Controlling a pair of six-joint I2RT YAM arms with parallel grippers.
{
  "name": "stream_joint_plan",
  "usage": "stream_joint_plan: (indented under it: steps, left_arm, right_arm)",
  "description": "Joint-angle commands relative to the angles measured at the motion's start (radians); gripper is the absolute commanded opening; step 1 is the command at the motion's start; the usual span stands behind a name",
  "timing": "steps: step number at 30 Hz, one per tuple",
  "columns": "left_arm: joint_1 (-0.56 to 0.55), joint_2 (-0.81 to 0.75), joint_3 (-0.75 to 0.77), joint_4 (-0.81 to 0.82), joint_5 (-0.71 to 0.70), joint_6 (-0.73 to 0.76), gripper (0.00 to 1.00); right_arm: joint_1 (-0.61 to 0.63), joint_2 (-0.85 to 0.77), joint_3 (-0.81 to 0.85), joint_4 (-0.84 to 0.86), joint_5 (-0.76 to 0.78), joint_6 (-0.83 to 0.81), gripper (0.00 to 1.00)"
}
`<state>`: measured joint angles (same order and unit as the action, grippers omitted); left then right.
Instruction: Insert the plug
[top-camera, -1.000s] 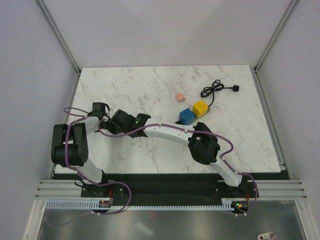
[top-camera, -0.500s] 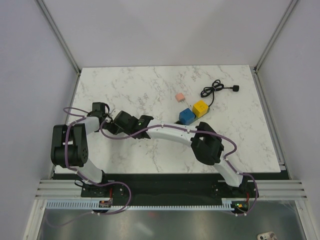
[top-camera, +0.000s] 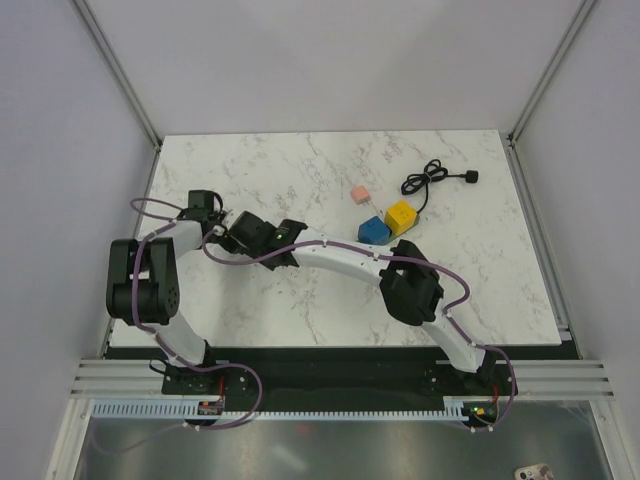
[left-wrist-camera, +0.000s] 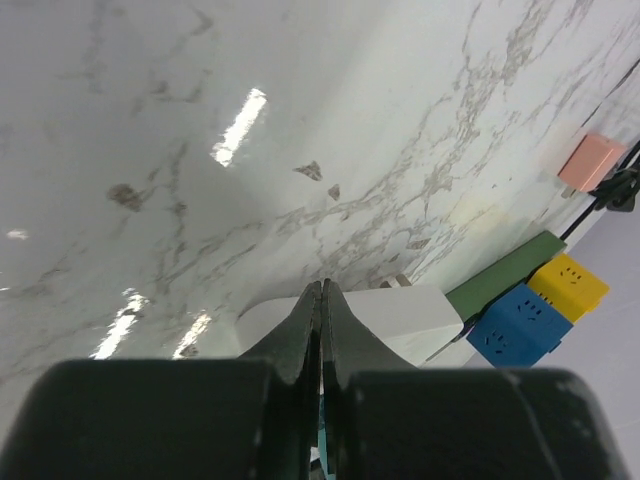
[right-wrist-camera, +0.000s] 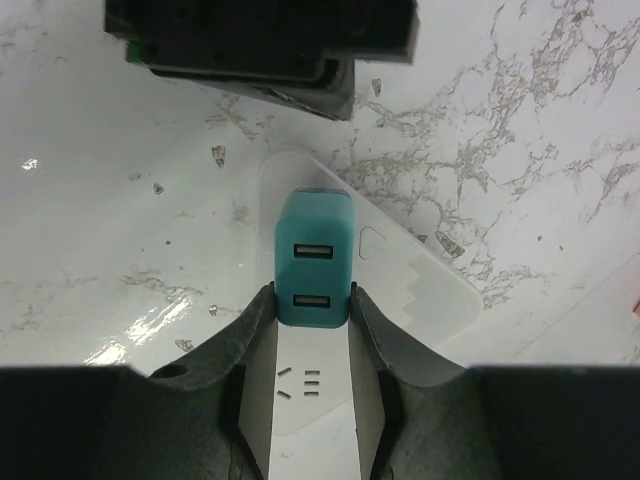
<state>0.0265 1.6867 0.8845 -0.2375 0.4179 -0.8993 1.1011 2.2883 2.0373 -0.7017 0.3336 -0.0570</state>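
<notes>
A teal USB charger plug (right-wrist-camera: 312, 255) stands on a white power strip (right-wrist-camera: 420, 290) that lies on the marble table. My right gripper (right-wrist-camera: 311, 292) is shut on the plug, one finger on each side; in the top view it sits at the centre left (top-camera: 255, 235). Free socket slots show on the strip just below the plug. My left gripper (left-wrist-camera: 322, 288) is shut with nothing between its tips, which are at the strip's end (left-wrist-camera: 400, 310). The left gripper is just beyond the plug in the right wrist view (right-wrist-camera: 260, 50) and beside the right gripper in the top view (top-camera: 213, 222).
A pink cube (top-camera: 360, 193), a yellow cube (top-camera: 401, 215) and a blue cube (top-camera: 373, 231) sit right of centre, with a coiled black cable (top-camera: 435, 180) behind them. A green block (left-wrist-camera: 505, 278) shows beside the blue cube (left-wrist-camera: 520, 325) in the left wrist view.
The right gripper has barely moved. The left gripper has moved slightly farther back beside it.
</notes>
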Motion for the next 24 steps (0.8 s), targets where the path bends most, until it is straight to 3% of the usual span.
stream_joint_plan:
  steps: [1,7,24]
  left_arm:
    - [-0.059,0.039,0.047,0.044,0.016,0.002,0.02]
    - [-0.131,0.099,0.028,0.093,0.041,-0.023,0.02]
    - [-0.194,0.111,0.044,0.115,0.036,-0.043,0.02]
  right_arm:
    - [-0.009,0.030,0.040,-0.051,-0.028,0.003,0.00]
    - [-0.024,0.063,0.109,-0.101,-0.053,0.019,0.00]
    - [-0.099,0.177,0.184,-0.153,-0.128,0.022,0.00]
